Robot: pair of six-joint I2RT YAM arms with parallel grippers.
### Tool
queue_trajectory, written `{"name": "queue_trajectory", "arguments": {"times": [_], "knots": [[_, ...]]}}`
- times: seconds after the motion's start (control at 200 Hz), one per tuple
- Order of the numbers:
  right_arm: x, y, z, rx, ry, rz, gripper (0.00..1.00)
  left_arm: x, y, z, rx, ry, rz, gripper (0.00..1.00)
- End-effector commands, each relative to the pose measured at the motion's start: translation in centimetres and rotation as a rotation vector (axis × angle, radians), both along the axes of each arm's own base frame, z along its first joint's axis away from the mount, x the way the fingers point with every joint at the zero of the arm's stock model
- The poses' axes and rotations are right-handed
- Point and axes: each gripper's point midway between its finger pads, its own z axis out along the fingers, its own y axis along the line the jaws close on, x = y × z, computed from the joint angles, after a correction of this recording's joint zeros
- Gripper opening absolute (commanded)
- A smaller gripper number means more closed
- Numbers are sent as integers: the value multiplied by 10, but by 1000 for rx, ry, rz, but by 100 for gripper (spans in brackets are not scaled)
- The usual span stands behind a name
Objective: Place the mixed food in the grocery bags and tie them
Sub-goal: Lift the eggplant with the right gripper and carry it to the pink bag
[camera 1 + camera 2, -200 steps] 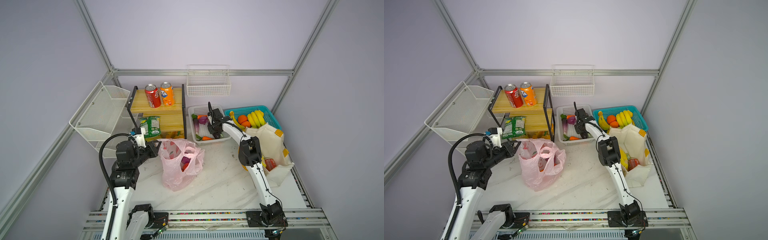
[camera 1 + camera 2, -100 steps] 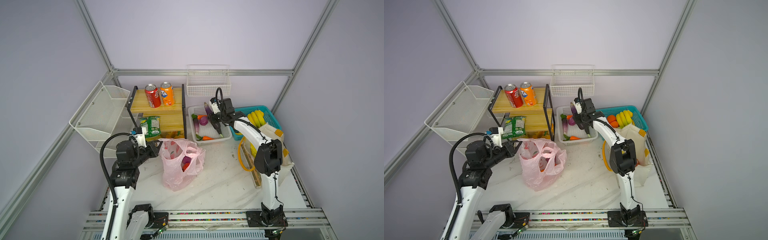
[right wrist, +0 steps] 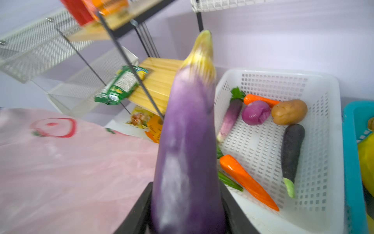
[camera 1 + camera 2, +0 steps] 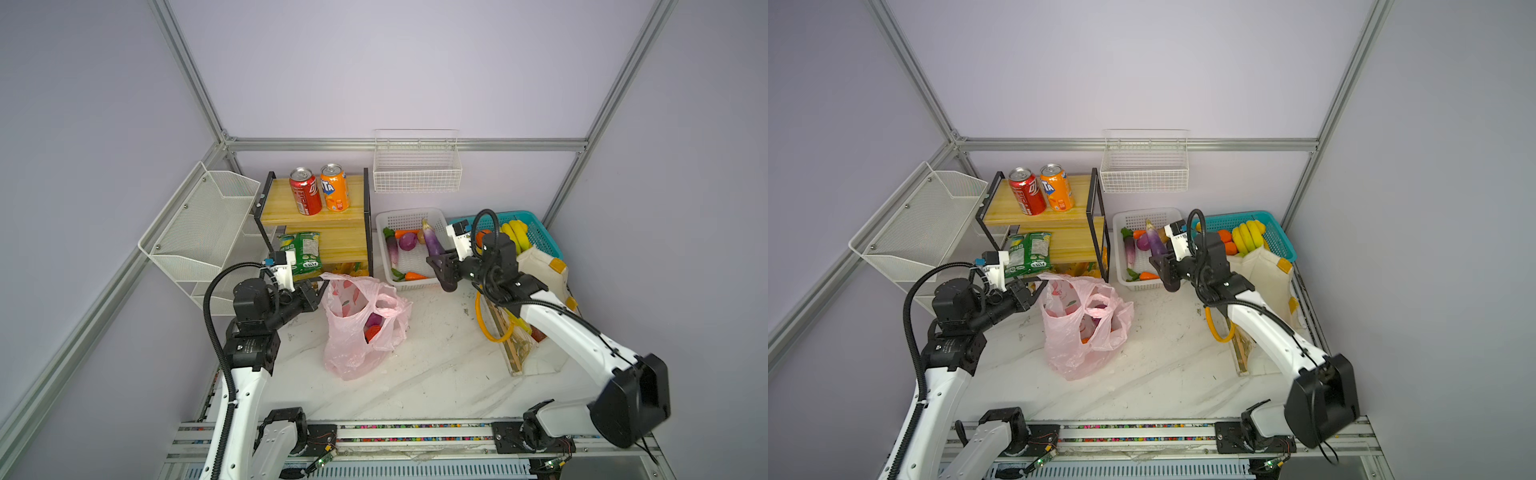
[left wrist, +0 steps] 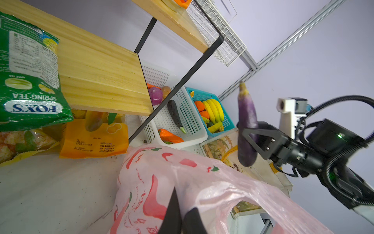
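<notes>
The pink grocery bag [image 4: 353,332] [image 4: 1084,336] stands open mid-table, with purple and red food [image 4: 374,324] inside. My left gripper [image 4: 318,286] [image 4: 1040,286] [image 5: 180,214] is shut on its rim at the left. My right gripper [image 4: 436,266] [image 4: 1160,266] [image 3: 186,202] is shut on the long purple eggplant [image 4: 432,243] [image 5: 245,125] [image 3: 188,141], upright over the white basket's front edge, right of the bag. The cream tote [image 4: 540,270] stands behind that arm. A red soda can [image 4: 305,191] is on the top shelf, a purple onion [image 3: 255,112] in the basket.
The white basket [image 4: 411,216] also holds carrots, a potato and a dark eggplant [image 3: 291,150]. A teal basket [image 4: 536,232] holds bananas. The wooden rack [image 4: 332,245] carries an orange can [image 4: 333,193] and a green packet [image 4: 301,253]; yellow packets [image 5: 93,139] lie underneath. Wire baskets line the left and back walls.
My right gripper has lifted the eggplant out of the white basket and brought it forward to the basket's front edge, toward the pink bag. The left gripper has kept its hold.
</notes>
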Motion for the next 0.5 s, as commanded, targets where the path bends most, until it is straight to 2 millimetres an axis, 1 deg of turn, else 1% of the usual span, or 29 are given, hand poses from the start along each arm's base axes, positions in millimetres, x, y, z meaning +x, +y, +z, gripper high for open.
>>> {"name": "queue_trajectory", "arguments": {"times": [0.0, 0.065, 0.135, 0.18, 0.275, 0.355, 0.495], "knots": [[-39, 6, -3, 83, 30, 53, 23, 1, -1, -3, -18, -17, -13, 0], [-64, 7, -27, 44, 85, 57, 23, 1, -1, -4, -17, -14, -8, 0], [-94, 10, -50, 15, 145, 99, 23, 2, 0, -7, -18, -6, -4, 0], [-110, 11, -60, 14, 178, 117, 24, 3, 0, -10, -17, -1, -1, 0], [-144, 16, -71, 43, 231, 193, 23, 2, 2, -12, -13, 4, 7, 0], [-164, 18, -80, 40, 260, 232, 23, 3, 3, -11, -12, 3, 13, 0], [-179, 10, -89, 37, 281, 232, 23, 4, 3, -12, -16, 12, 15, 0]]}}
